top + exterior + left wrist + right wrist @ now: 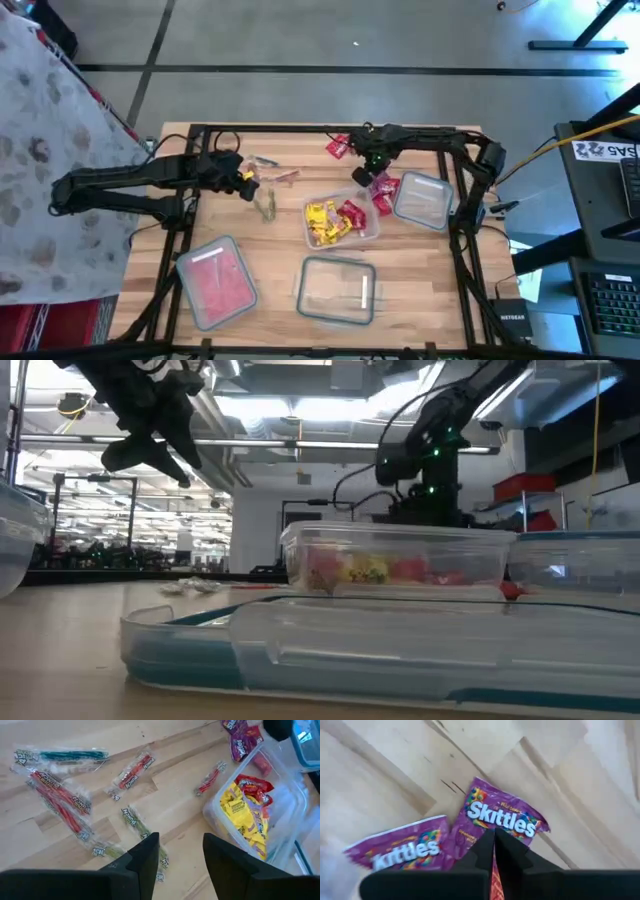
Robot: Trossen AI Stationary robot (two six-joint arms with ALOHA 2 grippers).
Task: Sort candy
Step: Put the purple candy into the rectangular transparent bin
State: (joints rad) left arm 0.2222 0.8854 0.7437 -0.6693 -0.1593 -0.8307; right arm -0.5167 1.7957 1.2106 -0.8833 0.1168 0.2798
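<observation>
Left hand (177,857) open above strip candy (142,832); right hand (494,851) closed and empty above red wrapper (495,880).

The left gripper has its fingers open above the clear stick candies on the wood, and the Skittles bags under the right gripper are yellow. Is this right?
Only the colour is wrong. The right wrist view shows both Skittles bags are purple. The left gripper is indeed open above the stick candies.

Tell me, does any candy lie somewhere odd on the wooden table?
Yes. Several long clear-wrapped candy sticks lie scattered loose on the wooden table, outside every container, and two purple Skittles packets also lie on bare wood.
</observation>
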